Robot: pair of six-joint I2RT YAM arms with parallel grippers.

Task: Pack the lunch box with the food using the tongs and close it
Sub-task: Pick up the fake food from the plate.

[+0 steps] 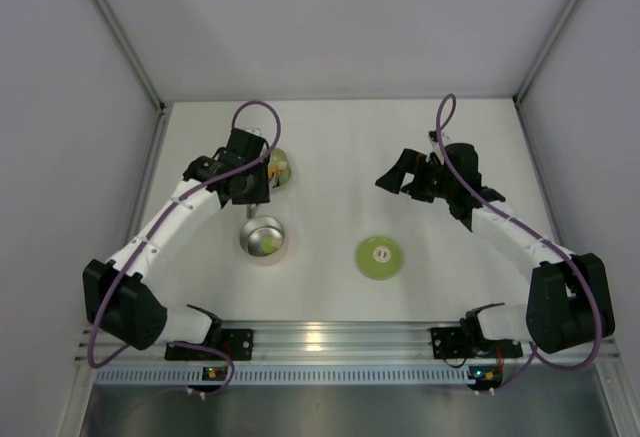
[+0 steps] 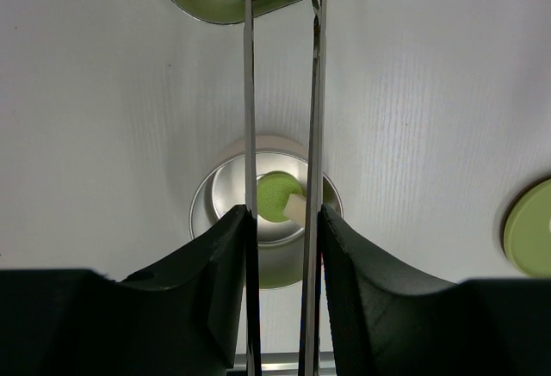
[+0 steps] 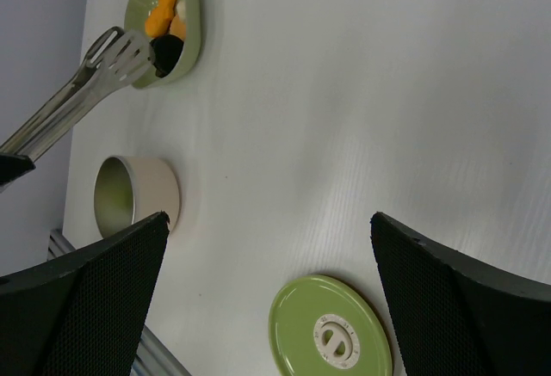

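My left gripper (image 2: pixel 282 217) is shut on the tongs (image 2: pixel 250 92), one thin arm against each finger. The tongs reach into the pale green dish (image 2: pixel 207 2), their tips (image 3: pixel 129 49) beside a dark piece of food (image 3: pixel 165 52) and orange pieces (image 3: pixel 160 13). Whether the tips hold a piece I cannot tell. Below the tongs stands the steel lunch box (image 2: pixel 215 212), open, with a green piece (image 2: pixel 274 195) inside. Its green lid (image 3: pixel 331 329) lies flat on the table nearer the front edge than my right gripper (image 3: pixel 267 247), which hangs open and empty. From above, the left gripper (image 1: pixel 255 182) is between dish and lunch box (image 1: pixel 263 238).
Grey walls enclose the white table on the left, back and right. An aluminium rail (image 1: pixel 330 337) carrying both arm bases runs along the near edge. The lid (image 1: pixel 380 257) lies to the right of the lunch box, and the right gripper (image 1: pixel 395 172) hovers above mid-table.
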